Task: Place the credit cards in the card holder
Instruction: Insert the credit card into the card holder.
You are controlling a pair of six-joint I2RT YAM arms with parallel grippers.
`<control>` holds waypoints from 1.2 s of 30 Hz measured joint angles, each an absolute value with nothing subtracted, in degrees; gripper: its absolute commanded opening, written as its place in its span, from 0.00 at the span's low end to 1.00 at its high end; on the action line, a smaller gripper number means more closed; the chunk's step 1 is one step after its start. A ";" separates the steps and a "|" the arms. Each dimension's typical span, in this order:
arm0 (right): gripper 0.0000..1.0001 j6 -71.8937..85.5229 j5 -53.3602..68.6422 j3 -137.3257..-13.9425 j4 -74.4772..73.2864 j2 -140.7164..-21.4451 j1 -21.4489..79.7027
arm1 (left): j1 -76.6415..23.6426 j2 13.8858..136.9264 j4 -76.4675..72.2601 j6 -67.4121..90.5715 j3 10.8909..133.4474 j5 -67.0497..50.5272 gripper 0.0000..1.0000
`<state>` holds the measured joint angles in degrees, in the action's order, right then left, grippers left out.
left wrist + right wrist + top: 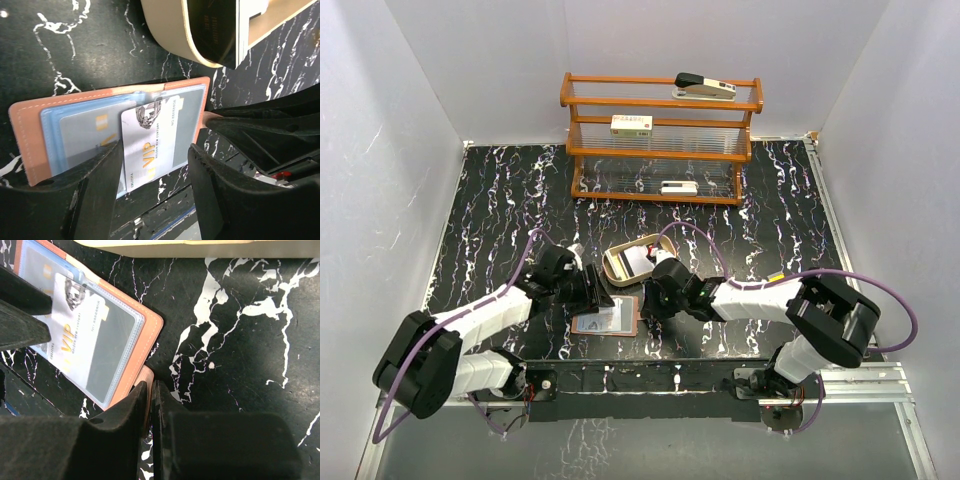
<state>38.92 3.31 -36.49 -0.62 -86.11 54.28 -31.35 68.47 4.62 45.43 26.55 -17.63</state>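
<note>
Top view overhead; wrist views close, sharing card holder.

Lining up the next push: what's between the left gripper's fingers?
The silvery VIP card, sticking partway out of the card holder, lies between the fingers of the open left gripper; the left wrist view shows it.
</note>
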 measured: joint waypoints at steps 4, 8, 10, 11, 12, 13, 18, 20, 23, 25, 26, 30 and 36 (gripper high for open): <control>0.08 38.92 3.64 -36.49 0.49 -86.63 54.26 | -31.35 69.95 0.99 47.16 25.85 -19.99 0.53; 0.08 38.92 4.08 -36.58 1.45 -87.18 54.26 | -31.38 70.11 -2.72 49.21 24.27 -21.93 0.52; 0.08 38.92 4.34 -36.99 1.91 -87.77 54.26 | -31.38 70.17 -4.95 50.68 23.05 -23.05 0.50; 0.08 38.89 4.38 -37.21 2.00 -88.03 54.26 | -31.38 70.35 -6.09 51.29 22.50 -23.57 0.50; 0.08 38.89 4.47 -37.39 2.04 -88.23 54.26 | -31.38 70.54 -6.85 51.81 22.22 -23.99 0.49; 0.08 38.89 4.47 -37.41 2.15 -88.29 54.26 | -31.44 70.83 -7.84 52.42 21.87 -24.40 0.49; 0.08 38.89 4.27 -37.41 2.02 -88.20 54.28 | -31.57 70.94 -10.39 54.96 20.73 -25.32 0.49; 0.08 38.74 3.68 -37.41 1.56 -87.96 54.26 | -31.66 70.52 -10.55 55.37 20.73 -25.41 0.50; 0.07 37.82 1.41 -37.39 -0.25 -86.94 54.28 | -31.83 69.04 -10.20 55.68 20.73 -25.50 0.53; 0.06 37.34 -0.19 -37.26 -1.85 -85.95 54.28 | -31.92 67.72 -9.23 55.55 20.86 -25.36 0.54; 0.06 37.12 -0.91 -37.08 -2.61 -85.38 54.28 | -31.99 66.92 -8.32 55.31 21.04 -25.15 0.54; 0.06 36.49 -3.70 -36.18 -5.48 -82.91 54.28 | -32.01 63.66 -2.66 53.41 22.94 -23.09 0.58; 0.24 36.80 -7.27 -34.79 -9.85 -79.77 54.26 | -32.01 59.11 6.00 49.67 25.80 -18.26 0.64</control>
<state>36.80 -7.27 -34.79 -9.85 -79.77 54.26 -32.01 59.11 6.00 49.67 25.80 -18.26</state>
